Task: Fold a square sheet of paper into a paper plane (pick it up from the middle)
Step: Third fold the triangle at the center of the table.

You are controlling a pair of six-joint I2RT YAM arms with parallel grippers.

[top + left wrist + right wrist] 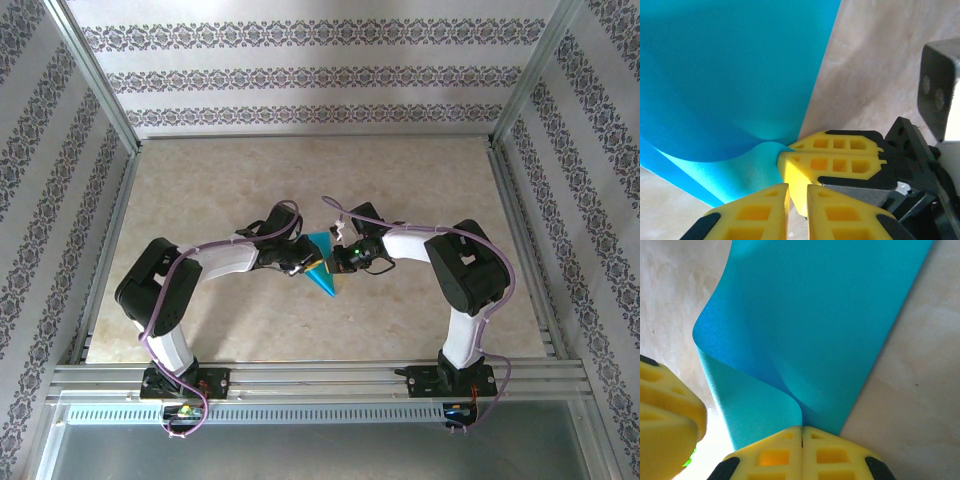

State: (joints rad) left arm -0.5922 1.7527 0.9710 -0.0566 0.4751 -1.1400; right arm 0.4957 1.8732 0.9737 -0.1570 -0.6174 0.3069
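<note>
The teal-blue paper [325,283] is a creased, pointed shape held just above the middle of the table, its tip toward the near edge. My right gripper [801,430] is shut on its lower edge, where the sheet [815,315] curls into a fold. In the left wrist view, that right gripper [790,149] pinches the paper [730,75] from the right. My left gripper [797,189] sits just beside it, its yellow fingers a narrow gap apart with only table showing between them. From above, the left gripper [300,268] and right gripper [336,262] meet at the paper.
The beige marble table [220,190] is bounded by aluminium rails, including the front rail [320,378], and patterned walls stand on three sides. One left finger [665,415] crowds the lower left of the right wrist view.
</note>
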